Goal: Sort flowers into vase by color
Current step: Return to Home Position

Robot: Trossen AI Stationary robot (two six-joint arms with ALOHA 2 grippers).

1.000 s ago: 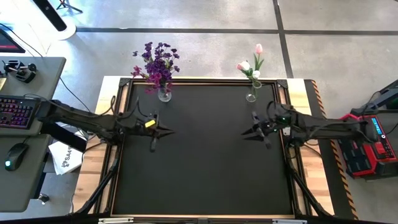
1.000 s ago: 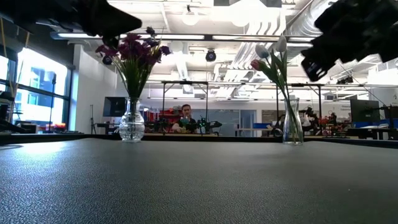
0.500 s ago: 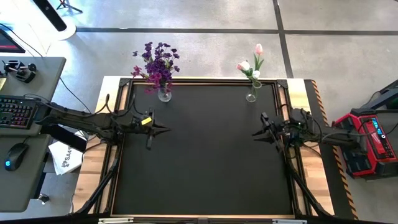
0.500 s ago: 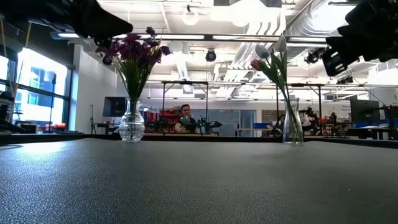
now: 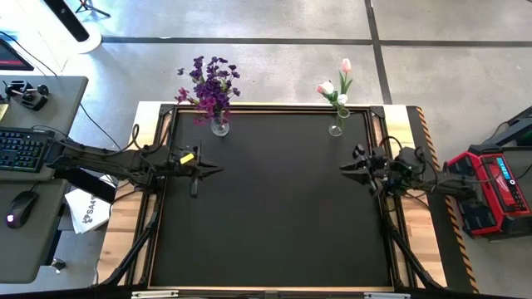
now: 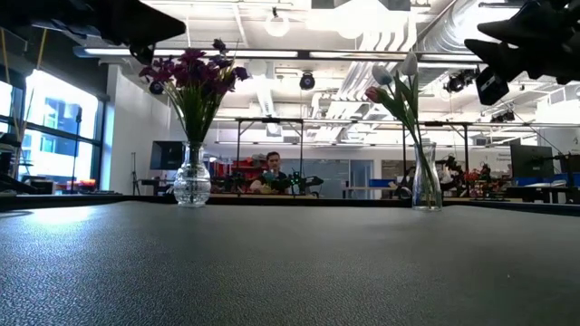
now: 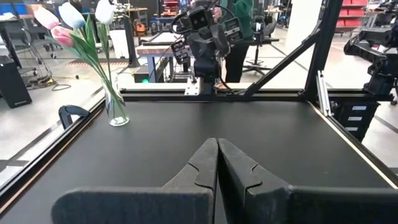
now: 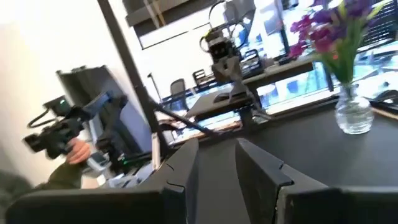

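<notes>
This is a robotics lab in a big open workshop hall. Overhead the ceiling is bare, with exposed ducts [image 6: 435, 36] and round lamps [image 6: 276, 25]. Far across the room stand workbenches [image 6: 317, 186] crowded with gear, and a person [image 6: 270, 172] sits at one. The floor [image 5: 274, 21] is grey concrete marked with dark lines. Left of the black table [image 5: 274, 224] is a desk [image 5: 62, 100] with a keyboard [image 5: 21, 149] and mouse [image 5: 17, 220]; right of it sits a red machine [image 5: 490, 187]. Dark robot arms reach over the table, the left arm [image 5: 100, 158] and the right arm [image 5: 440, 184].
</notes>
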